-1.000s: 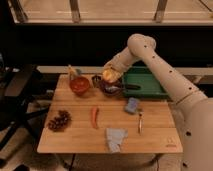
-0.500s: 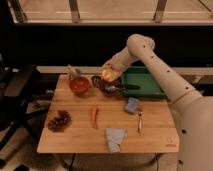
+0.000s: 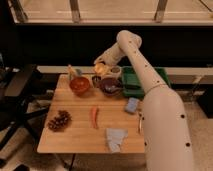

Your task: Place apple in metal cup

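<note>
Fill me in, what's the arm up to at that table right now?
The robot's pincer is at the back of the wooden table, holding the apple just above the small metal cup. The cup sits between the orange bowl and the dark bowl. The apple isn't in the cup yet.

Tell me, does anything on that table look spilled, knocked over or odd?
Nothing stands out. The hand holds the apple just above the metal cup at the table's far edge; the bowls, grapes and carrot sit tidily.
</note>
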You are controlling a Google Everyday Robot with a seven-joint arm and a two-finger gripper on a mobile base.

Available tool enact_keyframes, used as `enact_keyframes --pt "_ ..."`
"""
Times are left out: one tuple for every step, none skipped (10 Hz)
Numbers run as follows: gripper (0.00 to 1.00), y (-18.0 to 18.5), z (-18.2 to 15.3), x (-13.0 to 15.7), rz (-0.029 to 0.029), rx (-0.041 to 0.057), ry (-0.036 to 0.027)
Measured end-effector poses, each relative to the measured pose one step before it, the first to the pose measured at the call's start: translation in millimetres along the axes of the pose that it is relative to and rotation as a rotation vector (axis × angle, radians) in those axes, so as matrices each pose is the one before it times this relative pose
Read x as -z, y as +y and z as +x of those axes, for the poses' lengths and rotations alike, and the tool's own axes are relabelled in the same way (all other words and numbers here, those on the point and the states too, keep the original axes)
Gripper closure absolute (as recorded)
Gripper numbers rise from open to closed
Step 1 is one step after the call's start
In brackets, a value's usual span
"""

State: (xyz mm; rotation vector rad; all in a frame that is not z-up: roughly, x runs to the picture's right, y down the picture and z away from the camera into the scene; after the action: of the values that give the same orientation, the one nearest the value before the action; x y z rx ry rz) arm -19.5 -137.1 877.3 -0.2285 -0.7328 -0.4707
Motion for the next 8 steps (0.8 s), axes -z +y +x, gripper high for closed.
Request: enact_keyframes --pt "1.00 -1.18 5.61 -10.75 -0.00527 0.00879 -0.00360" --pt "1.00 -0.07 5.03 -10.92 -0.00517 0.00738 -0.00588" --pt "1.00 -0.58 2.47 -12.37 -0.00324 0.00674 -0.01441" --pt "1.00 -3.03 -0.76 -5.51 0.00362 0.00654 -0.00818" --pt "1.00 -1.19 1.71 -5.80 0.00837 0.00418 -0.00833" --pt "0.94 -1.89 2.67 -1.72 0.01646 0.00376 -0.00586" --pt "0.85 0.47 3.72 -0.20 0.01240 -0.00167 -0.00330" --pt "0.77 -1.27 0.62 -1.22 0.00925 0.00063 -0.00525"
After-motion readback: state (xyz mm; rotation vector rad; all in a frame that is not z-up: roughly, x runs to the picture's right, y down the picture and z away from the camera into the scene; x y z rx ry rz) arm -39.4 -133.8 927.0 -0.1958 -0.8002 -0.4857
